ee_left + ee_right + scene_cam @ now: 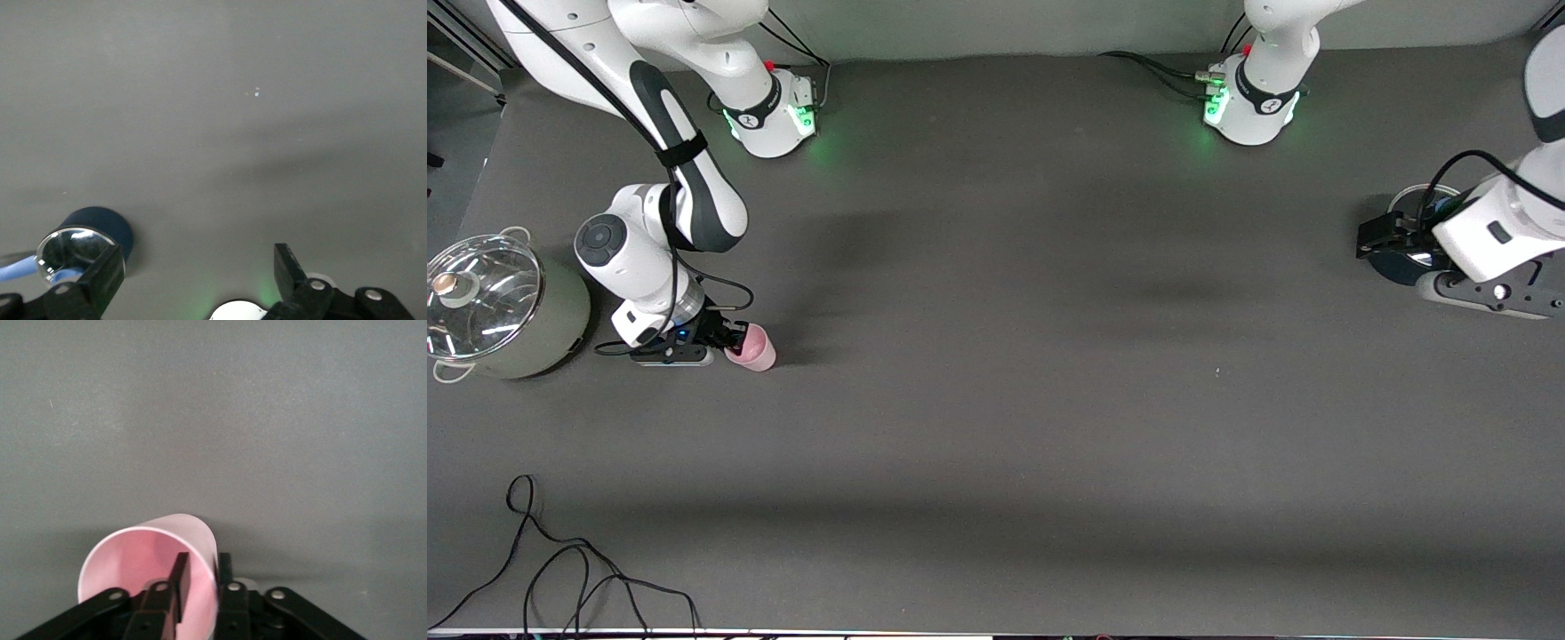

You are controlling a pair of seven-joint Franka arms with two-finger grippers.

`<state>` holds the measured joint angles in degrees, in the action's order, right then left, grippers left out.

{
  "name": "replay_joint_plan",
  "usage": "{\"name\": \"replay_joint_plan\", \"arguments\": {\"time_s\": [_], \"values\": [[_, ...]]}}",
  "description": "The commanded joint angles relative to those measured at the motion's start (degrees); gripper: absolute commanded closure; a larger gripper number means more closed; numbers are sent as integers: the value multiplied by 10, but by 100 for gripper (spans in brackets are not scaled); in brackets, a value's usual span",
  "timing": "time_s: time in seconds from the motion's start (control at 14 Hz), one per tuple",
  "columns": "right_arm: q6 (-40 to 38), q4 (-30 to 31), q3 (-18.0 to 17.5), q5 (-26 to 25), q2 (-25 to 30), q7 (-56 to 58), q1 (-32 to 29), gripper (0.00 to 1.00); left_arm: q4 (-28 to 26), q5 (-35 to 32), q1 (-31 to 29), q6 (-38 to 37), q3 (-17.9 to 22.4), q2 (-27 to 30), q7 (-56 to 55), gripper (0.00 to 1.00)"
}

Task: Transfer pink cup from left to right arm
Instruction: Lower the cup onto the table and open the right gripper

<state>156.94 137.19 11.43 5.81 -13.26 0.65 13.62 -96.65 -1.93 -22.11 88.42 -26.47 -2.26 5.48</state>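
The pink cup (753,348) is at the right arm's end of the table, beside the pot. My right gripper (734,339) is opening around its wall, with one finger inside the rim and one outside. The right wrist view shows the cup (160,553) upright, its open mouth facing the camera, with my right gripper (202,570) opening around its side. I cannot tell whether the cup touches the table. My left gripper (1376,236) is open and empty, high above the left arm's end of the table. Its wide-apart fingers show in the left wrist view (198,263).
A grey-green pot with a glass lid (498,307) stands beside the right gripper at the table's end. A dark blue cup with a shiny rim (1403,261) sits by the left gripper, and also shows in the left wrist view (100,227). A black cable (560,578) lies near the front edge.
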Motion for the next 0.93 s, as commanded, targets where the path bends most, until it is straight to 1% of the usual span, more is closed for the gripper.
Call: {"name": "replay_joint_plan", "arguments": {"time_s": [0.0,0.14,0.29,0.43,0.5,0.57,0.64,0.71,0.86], "values": [[-16,4,3,11,28,12,6,0,10,-25,18,-1,5,11,-21,0],[-58,1,3,11,63,8,7,0,12,-19,18,24,3,24,-18,0],[-117,-4,4,11,116,8,7,0,12,-16,18,40,1,29,-16,0],[-185,-25,4,10,166,8,7,0,11,-15,17,50,2,30,-16,0],[-228,-45,4,3,185,10,7,0,12,-9,16,52,4,29,-16,0],[-274,-80,5,2,196,10,6,0,13,-4,15,60,5,27,-16,0],[-334,-127,5,-4,196,10,2,0,15,-3,18,62,11,24,-17,0],[-398,-185,5,-23,192,9,1,0,15,-3,30,62,29,23,-16,0],[-508,-296,4,-67,179,8,1,0,18,-2,103,62,109,23,-15,1]]}}
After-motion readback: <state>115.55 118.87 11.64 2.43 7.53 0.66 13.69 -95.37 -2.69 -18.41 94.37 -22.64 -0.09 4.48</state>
